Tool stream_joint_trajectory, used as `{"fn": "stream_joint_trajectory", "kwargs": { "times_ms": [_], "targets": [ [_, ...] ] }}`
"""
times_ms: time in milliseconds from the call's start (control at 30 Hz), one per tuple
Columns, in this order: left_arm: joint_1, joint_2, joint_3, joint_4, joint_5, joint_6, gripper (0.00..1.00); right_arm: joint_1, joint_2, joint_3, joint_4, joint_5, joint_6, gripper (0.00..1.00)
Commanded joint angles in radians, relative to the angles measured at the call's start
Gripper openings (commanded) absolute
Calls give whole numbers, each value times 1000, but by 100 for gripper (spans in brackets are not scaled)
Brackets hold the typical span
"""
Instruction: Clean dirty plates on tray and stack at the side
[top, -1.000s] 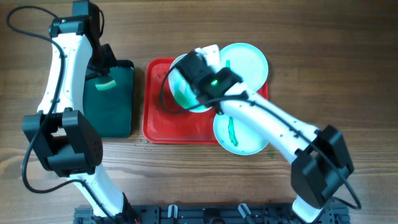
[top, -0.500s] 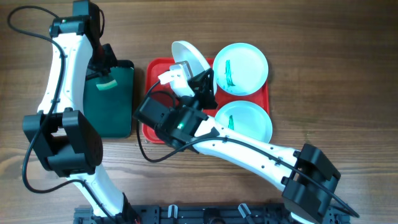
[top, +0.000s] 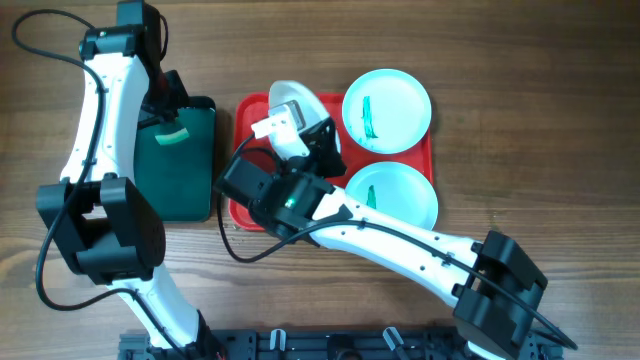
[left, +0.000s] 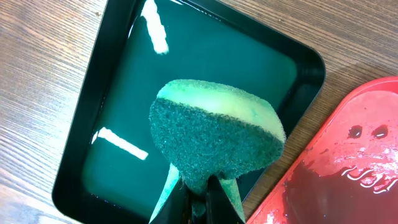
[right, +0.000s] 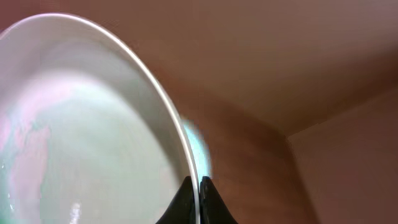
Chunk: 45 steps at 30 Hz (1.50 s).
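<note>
The red tray (top: 252, 205) holds two pale aqua plates, one at the back right (top: 392, 108) and one at the front right (top: 400, 195), each with a green smear. My right gripper (right: 194, 186) is shut on the rim of the white plate (right: 81, 130) and holds it tilted on edge above the tray's back left (top: 298, 102). My left gripper (left: 199, 193) is shut on a green and yellow sponge (left: 214, 143), held over the dark green tray (left: 205, 62). In the overhead view the sponge (top: 172, 137) shows at that tray's far end.
The dark green tray (top: 185, 160) lies on the wooden table left of the red tray. The red tray's corner (left: 348, 168) is wet with droplets. Bare wood surrounds both trays.
My right arm swung from over the plates to the tray's left side, lifting the white plate onto its edge. In the last half second the plate tipped slightly. The left arm stayed still.
</note>
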Motion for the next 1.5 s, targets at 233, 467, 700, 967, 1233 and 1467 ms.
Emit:
{"fn": "stream_joint_trajectory", "kwargs": {
  "times_ms": [233, 467, 700, 967, 1233, 1467],
  "targets": [
    [2, -18, 0, 4, 186, -16, 4, -345, -4, -55, 87, -1083, 206, 4],
    [-98, -18, -27, 99, 255, -101, 4, -448, 105, -190, 227, -1109, 425, 4],
    [-269, -13, -210, 384, 248, -177, 4, -448, 154, -190, 250, -1124, 445, 4],
    [-346, -8, -432, 528, 244, -172, 4, -452, 154, -190, 252, -1128, 442, 4],
    [-360, -8, -455, 425, 470, 87, 4, -494, 154, -190, 249, -1192, 415, 4],
    [-409, -8, -455, 434, 576, 269, 4, -494, 154, -190, 252, -1216, 391, 4]
  ]
}}
